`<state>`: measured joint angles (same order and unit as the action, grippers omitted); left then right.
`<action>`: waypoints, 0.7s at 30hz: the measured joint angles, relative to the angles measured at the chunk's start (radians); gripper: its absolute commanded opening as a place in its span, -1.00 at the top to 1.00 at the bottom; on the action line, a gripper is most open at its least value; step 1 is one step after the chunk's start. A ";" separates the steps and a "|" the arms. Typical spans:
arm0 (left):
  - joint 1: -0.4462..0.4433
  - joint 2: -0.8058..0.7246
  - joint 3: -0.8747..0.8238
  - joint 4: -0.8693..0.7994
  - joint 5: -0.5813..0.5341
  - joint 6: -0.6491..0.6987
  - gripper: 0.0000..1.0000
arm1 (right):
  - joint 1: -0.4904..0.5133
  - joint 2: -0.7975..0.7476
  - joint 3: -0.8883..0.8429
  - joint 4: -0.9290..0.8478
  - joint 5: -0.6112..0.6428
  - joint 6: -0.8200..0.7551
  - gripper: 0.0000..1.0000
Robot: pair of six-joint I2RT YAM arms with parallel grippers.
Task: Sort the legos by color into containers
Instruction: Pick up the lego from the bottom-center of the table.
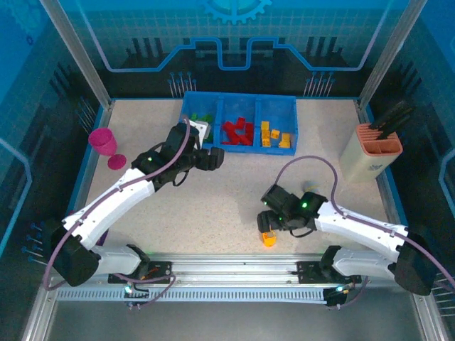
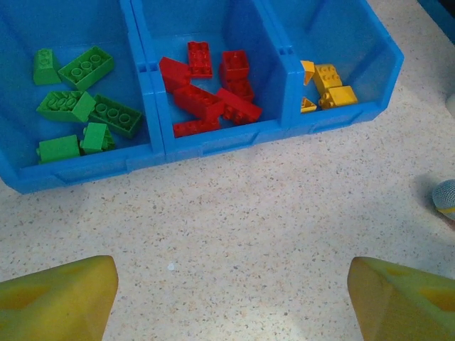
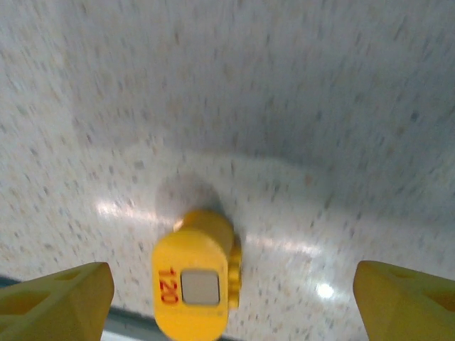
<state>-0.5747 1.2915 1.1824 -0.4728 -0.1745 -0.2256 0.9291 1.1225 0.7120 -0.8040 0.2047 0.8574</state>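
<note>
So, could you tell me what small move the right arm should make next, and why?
Probably lower the right gripper and close it on the yellow piece. It lies on the table between the open fingers, ungripped, while the other yellow bricks already sit in the tray's right compartment.

Lab cell: aluminium frame (image 1: 78,51), blue printed panels (image 1: 142,32).

The table (image 1: 234,192) is light and speckled, with a blue edge. At the far side sits a low blue tray (image 1: 242,149), to the left a pink cup (image 1: 103,141), and to the right a beige holder (image 1: 373,160). One yellow block (image 1: 269,238) lies alone near the front.
</note>
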 measured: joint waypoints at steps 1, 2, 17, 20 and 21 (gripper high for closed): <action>0.002 0.000 0.000 0.004 0.006 0.000 -0.72 | 0.026 0.002 -0.017 0.002 -0.001 0.032 -0.79; 0.003 0.000 0.000 0.008 0.010 0.000 -0.72 | 0.048 0.007 -0.031 0.001 -0.003 0.060 -0.79; 0.021 -0.010 -0.003 0.008 0.031 0.001 -0.76 | 0.134 0.273 -0.014 0.066 -0.001 0.158 -0.27; 0.023 -0.010 -0.008 0.008 0.033 0.006 -0.77 | 0.137 0.288 0.000 0.071 0.001 0.143 -0.02; 0.023 -0.010 -0.008 0.008 0.034 0.008 -0.76 | 0.137 0.293 0.005 0.072 0.002 0.137 0.06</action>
<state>-0.5522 1.2819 1.1744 -0.4648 -0.1410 -0.2173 1.0664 1.4158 0.7174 -0.7315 0.2062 0.9939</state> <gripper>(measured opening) 0.881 0.531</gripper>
